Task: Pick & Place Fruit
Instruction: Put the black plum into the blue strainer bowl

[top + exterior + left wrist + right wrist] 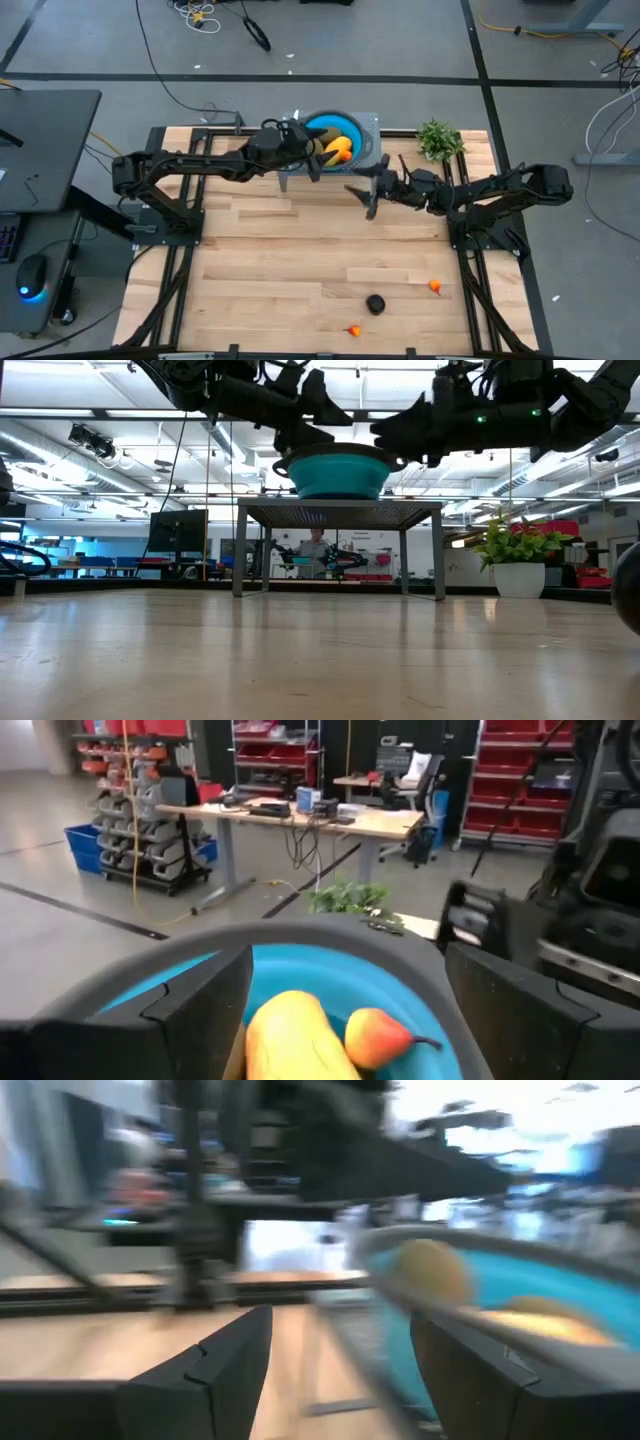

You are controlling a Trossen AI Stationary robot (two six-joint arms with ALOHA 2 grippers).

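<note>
Two grippers for your list: your left gripper [312, 160] gapes wide, empty, over the blue bowl [345, 126] holding a yellow fruit [295, 1038], your right gripper [362, 195] part open and empty beside it, black fruit [375, 304] on the table [280, 260].

Table [300, 260]: we see pale wood planks, smooth.
Bowl [352, 128]: we see glossy blue plastic.
Stand [340, 510]: we see grey metal.
</note>
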